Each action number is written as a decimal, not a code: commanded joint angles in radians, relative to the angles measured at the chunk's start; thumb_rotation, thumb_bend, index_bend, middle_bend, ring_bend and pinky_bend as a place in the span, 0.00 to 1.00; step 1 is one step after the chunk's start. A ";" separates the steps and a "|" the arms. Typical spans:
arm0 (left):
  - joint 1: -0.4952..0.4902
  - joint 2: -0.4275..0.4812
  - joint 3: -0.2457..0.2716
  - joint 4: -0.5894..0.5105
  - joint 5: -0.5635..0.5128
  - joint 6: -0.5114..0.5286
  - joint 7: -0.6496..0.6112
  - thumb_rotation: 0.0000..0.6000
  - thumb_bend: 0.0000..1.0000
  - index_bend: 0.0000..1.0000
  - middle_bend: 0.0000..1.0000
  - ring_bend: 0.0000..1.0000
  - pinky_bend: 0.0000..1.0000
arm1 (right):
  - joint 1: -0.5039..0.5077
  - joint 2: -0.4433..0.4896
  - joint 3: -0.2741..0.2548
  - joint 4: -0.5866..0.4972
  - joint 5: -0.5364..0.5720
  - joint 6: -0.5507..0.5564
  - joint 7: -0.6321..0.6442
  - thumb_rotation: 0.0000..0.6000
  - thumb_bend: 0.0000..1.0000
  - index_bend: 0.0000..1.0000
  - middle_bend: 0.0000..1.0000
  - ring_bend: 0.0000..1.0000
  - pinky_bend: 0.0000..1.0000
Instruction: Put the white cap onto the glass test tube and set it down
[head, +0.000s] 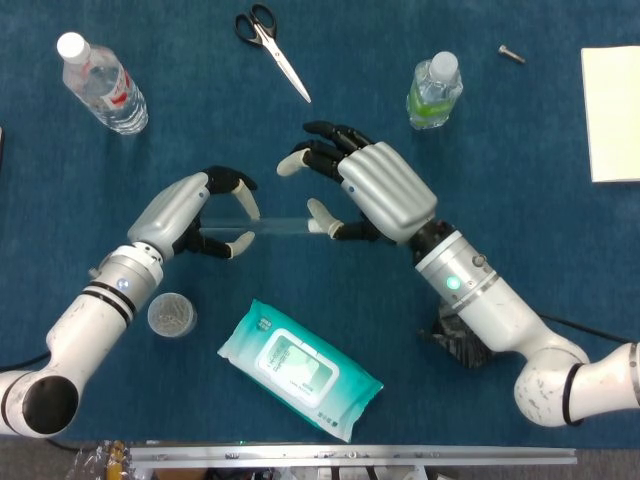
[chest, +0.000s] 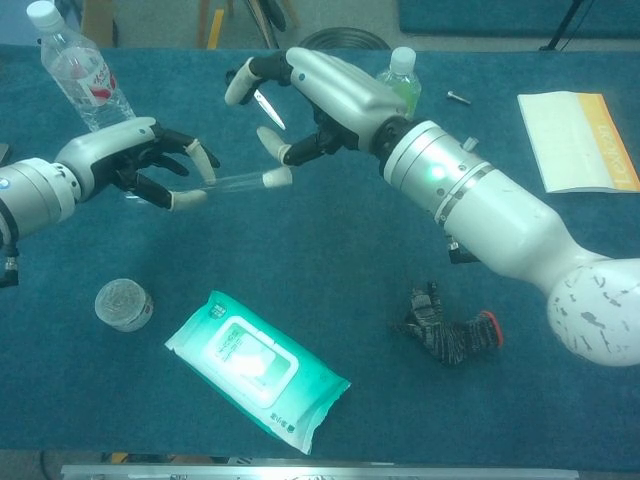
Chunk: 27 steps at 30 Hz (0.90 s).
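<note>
The glass test tube (head: 262, 227) (chest: 215, 183) is held level above the blue table, pointing right. My left hand (head: 190, 212) (chest: 125, 162) pinches its left end between thumb and fingers. The white cap (chest: 277, 178) sits on the tube's right end. My right hand (head: 378, 190) (chest: 325, 90) hovers just right of and above the cap with its fingers spread, holding nothing. In the chest view there is a small gap between its thumb and the cap. In the head view the thumb overlaps the cap end.
Behind the hands lie scissors (head: 272, 50), a clear water bottle (head: 100, 82) and a green bottle (head: 435, 90). A wipes pack (head: 300, 368), a small round jar (head: 172, 314) and a dark glove (chest: 445, 335) are in front. A booklet (head: 610, 100) lies far right.
</note>
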 joint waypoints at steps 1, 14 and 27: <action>0.001 0.002 0.000 0.003 0.002 -0.002 -0.003 1.00 0.34 0.53 0.24 0.11 0.17 | 0.000 -0.001 0.000 0.002 0.000 -0.001 0.002 1.00 0.44 0.31 0.32 0.12 0.17; 0.018 0.013 0.007 0.037 0.031 -0.010 -0.024 1.00 0.34 0.53 0.24 0.11 0.17 | -0.014 0.047 -0.007 -0.015 -0.012 -0.002 0.002 1.00 0.44 0.31 0.31 0.12 0.17; 0.059 -0.022 0.062 0.186 0.180 -0.043 -0.071 1.00 0.34 0.53 0.24 0.11 0.17 | -0.047 0.190 -0.010 -0.104 -0.018 0.008 -0.023 1.00 0.44 0.31 0.31 0.12 0.17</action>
